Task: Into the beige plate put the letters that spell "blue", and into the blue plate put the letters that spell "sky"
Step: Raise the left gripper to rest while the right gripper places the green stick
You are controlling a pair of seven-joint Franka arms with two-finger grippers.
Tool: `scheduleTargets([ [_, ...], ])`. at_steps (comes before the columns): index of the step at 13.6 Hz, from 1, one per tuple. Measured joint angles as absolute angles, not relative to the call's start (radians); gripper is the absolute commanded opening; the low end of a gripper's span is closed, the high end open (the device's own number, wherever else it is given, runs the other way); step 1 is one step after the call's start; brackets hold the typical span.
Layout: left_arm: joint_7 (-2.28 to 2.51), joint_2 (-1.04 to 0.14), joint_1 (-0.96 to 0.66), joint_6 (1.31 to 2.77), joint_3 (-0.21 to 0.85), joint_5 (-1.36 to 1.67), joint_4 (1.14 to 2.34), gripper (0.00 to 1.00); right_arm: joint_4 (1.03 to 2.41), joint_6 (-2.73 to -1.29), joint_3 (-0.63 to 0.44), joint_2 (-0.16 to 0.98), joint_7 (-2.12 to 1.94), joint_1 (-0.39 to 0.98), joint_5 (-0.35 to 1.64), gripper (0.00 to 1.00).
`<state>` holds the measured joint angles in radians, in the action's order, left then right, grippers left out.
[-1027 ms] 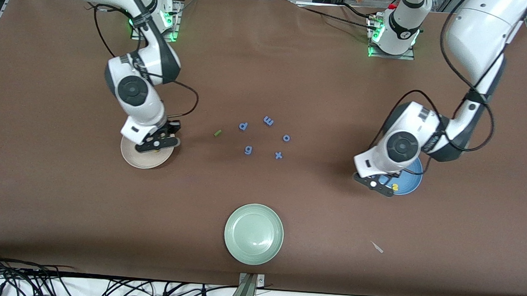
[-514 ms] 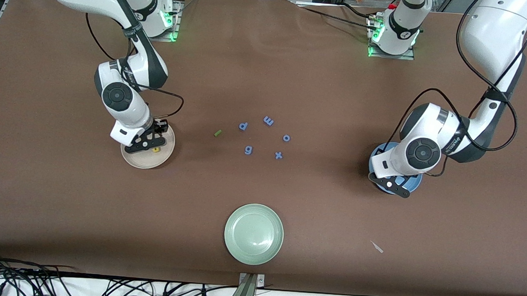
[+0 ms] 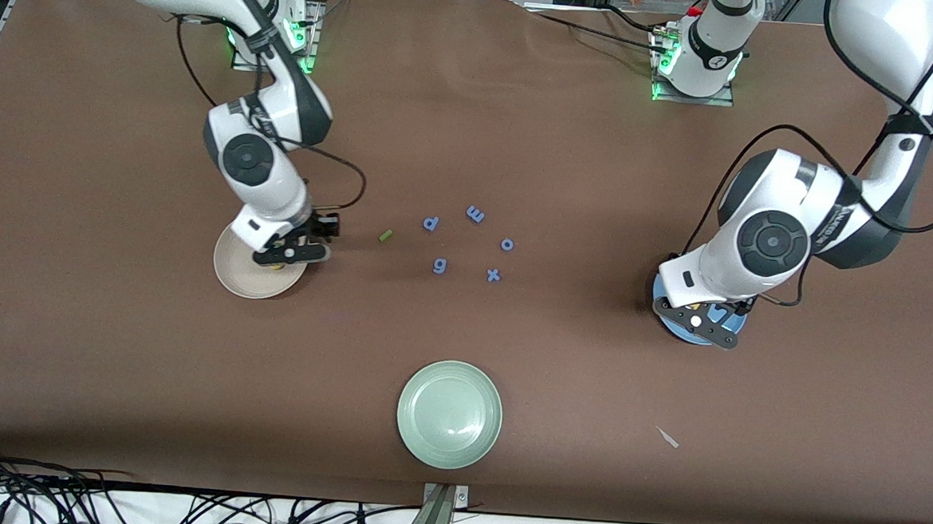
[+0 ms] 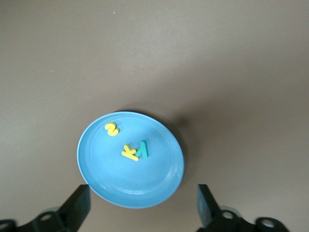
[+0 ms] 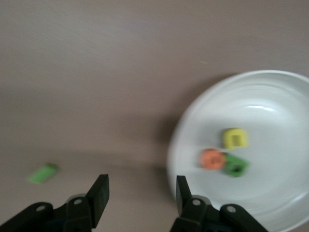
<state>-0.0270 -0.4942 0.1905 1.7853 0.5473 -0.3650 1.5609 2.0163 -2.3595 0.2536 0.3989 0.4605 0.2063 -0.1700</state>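
Both arms bent down over plates, fingers (image 4: 77,208) apart.

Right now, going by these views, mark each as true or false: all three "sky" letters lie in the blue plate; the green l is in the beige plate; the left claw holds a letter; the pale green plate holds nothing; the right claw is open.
1. All three "sky" letters lie in the blue plate. True.
2. The green l is in the beige plate. False: it lies on the table beside the blue letters.
3. The left claw holds a letter. False: open, empty.
4. The pale green plate holds nothing. True.
5. The right claw is open. True.
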Motion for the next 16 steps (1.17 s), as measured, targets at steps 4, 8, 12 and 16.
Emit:
scheduleTargets([
  [4,-0.026,-0.444,0.191,1.694,0.574,-0.347,1.461,1.00,1.942,-2.384,0.258,0.508,0.720,0.310,-0.168,0.67],
  [8,-0.027,-0.364,0.217,1.640,0.566,-0.347,1.342,1.00,1.937,-2.470,0.258,0.586,0.829,0.345,-0.168,0.66],
  [12,-0.028,-0.347,0.222,1.622,0.499,-0.297,1.286,1.00,1.942,-2.478,0.257,0.603,0.833,0.346,-0.168,0.44],
  [16,-0.018,-0.280,0.056,1.609,0.187,-0.023,1.336,1.00,1.951,-2.485,0.256,0.594,0.833,0.346,-0.168,0.09],
])
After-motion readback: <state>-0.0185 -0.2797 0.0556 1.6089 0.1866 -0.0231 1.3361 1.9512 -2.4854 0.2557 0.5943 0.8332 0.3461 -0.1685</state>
